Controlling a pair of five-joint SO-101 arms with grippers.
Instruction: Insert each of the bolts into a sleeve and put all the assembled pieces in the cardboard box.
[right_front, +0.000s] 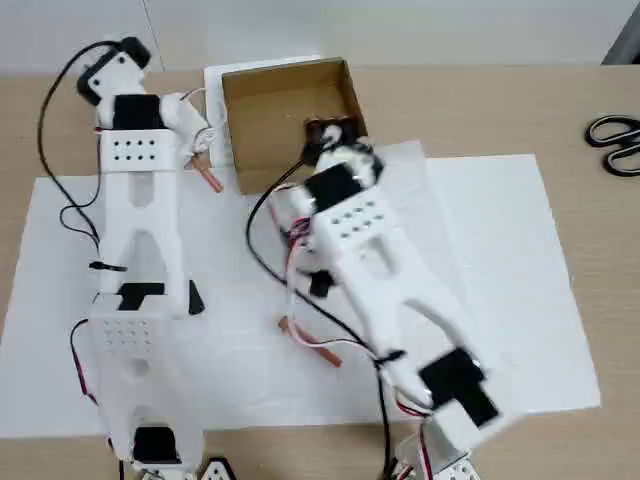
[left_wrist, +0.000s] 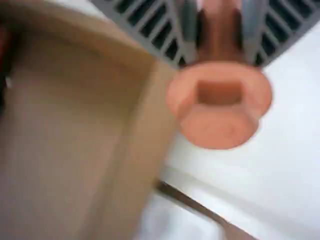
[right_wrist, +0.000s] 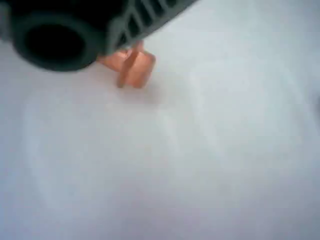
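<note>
Orange bolt (left_wrist: 220, 107), shaft half hidden inside left pincer (left_wrist: 220, 47)

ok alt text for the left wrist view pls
The left claw grips an orange flanged piece, its square-recessed end facing the camera. It sits beside the wall of the cardboard box, with white paper underneath.
</note>
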